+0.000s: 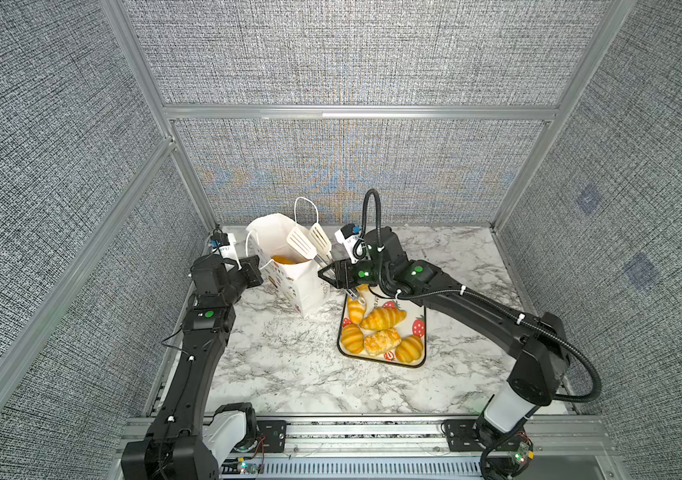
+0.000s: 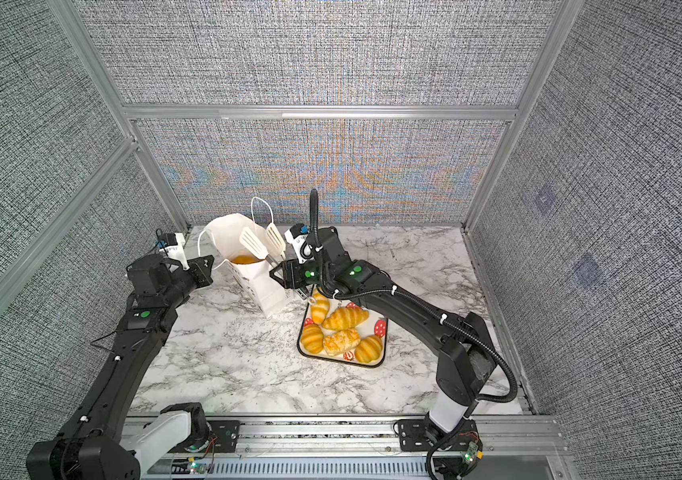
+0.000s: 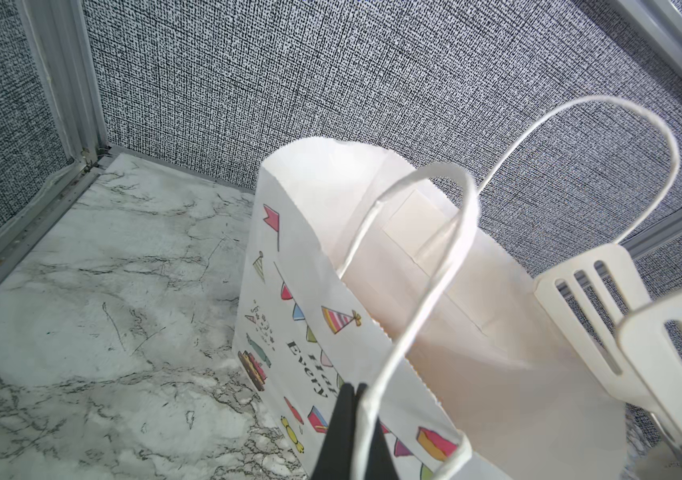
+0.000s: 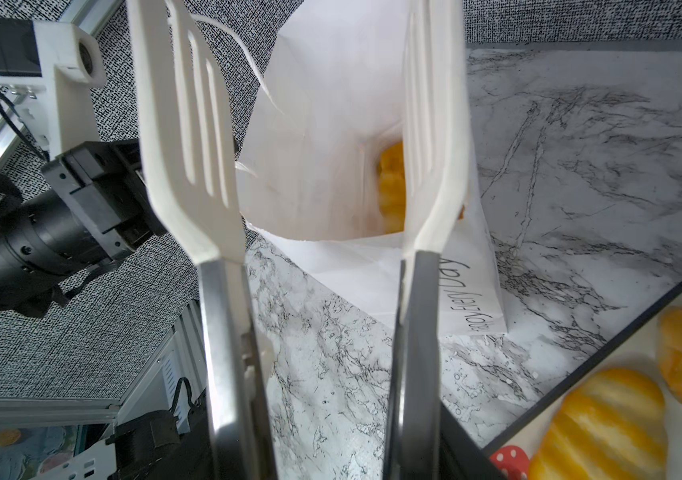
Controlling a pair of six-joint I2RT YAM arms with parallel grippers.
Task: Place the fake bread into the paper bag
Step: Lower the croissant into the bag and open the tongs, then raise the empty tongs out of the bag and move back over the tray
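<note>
Apparent release step. The right gripper (image 1: pixel 328 272) clasped the tongs (image 1: pixel 302 243), blades parted above the paper bag (image 1: pixel 289 282). One fake bread (image 1: pixel 283 260) lay inside, others on the tray (image 1: pixel 414 311) beside the bag. The left gripper (image 3: pixel 354 390) was clamped on the bag's handle. The next move likely called for tonging another tray piece.

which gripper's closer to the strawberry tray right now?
Right. The right gripper, holding the tongs, is by the tray's far end; the left gripper is beyond the paper bag, pinching its handle.
</note>
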